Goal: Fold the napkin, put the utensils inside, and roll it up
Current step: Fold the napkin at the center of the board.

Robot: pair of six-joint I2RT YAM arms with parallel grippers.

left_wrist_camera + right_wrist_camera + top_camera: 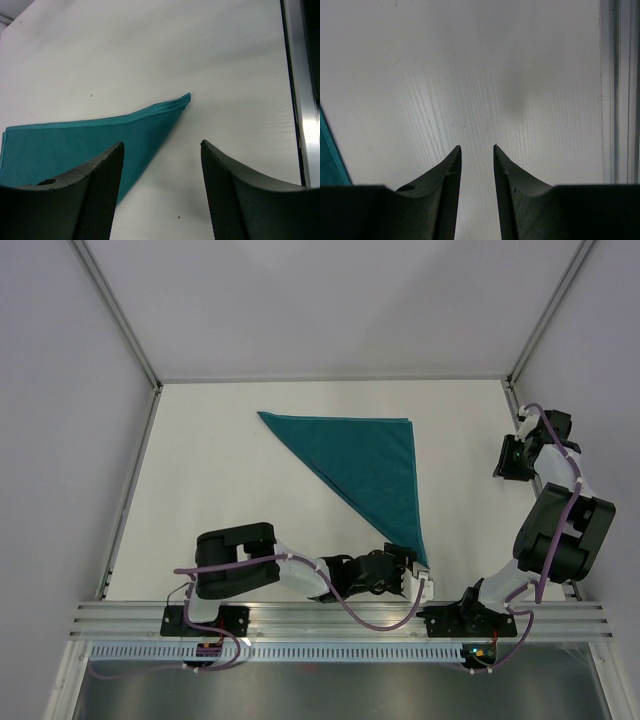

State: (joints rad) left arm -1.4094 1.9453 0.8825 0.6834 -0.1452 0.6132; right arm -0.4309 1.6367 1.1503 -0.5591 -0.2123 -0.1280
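Napkin triangle; L claw agape

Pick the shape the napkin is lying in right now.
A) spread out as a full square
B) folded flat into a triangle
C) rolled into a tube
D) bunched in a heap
B: the napkin lies flat as a triangle, its narrow near corner pointing toward the left claw.
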